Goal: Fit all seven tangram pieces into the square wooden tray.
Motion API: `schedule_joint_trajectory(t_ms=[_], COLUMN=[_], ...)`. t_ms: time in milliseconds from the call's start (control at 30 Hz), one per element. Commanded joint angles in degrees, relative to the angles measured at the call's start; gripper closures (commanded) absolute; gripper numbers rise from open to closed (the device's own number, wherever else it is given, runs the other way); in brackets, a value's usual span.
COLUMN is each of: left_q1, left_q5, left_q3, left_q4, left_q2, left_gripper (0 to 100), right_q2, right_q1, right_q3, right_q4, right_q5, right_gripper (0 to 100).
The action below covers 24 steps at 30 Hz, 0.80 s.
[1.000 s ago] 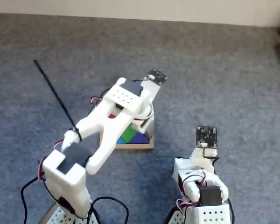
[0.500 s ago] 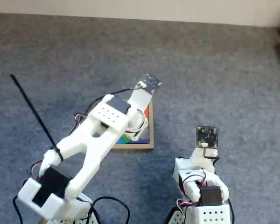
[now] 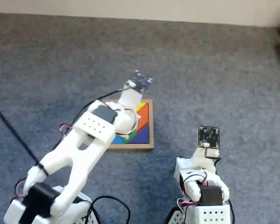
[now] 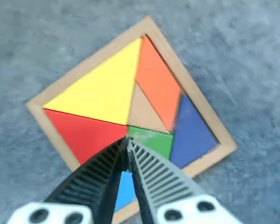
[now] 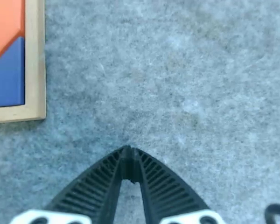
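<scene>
My left gripper (image 4: 127,142) hangs over the middle of the square wooden tray (image 4: 192,86), fingers clenched on nothing. The tray lies on grey carpet (image 3: 214,70), holding the yellow triangle (image 4: 100,91), orange (image 4: 156,79), red (image 4: 86,133), green (image 4: 151,140), dark blue (image 4: 191,133), light blue (image 4: 123,191) and tan (image 4: 144,114) pieces. From above, my left arm covers part of it. My right gripper (image 5: 126,154) is pinched shut and empty, near the tray's corner.

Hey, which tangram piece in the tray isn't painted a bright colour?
The small tan triangle in the middle of the tray; all the rest are brightly coloured.
</scene>
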Motion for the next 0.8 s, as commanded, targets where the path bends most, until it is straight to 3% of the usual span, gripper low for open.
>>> schedule_joint_trajectory(t_ms=[0,467,700,767], left_q1=[-2.4,-2.4,-2.4,-2.4], left_q5=[0.6,0.6,0.6,0.6], left_q3=[1.5,12.4,18.2,19.4], left_q4=[-2.9,-3.0,-3.0,-3.0], left_q2=[-6.1,-27.3,-35.8,-38.3], left_gripper=[99,99,77,77], right_q2=[-1.0,-1.0,-1.0,-1.0], right_q1=[0.8,0.9,0.9,0.9], right_q3=[7.5,7.5,7.5,7.5], right_q4=[0.1,0.1,0.0,0.0], right_q5=[-0.3,-0.3,-0.3,-0.3], right_gripper=[99.4,99.4,99.4,99.4])
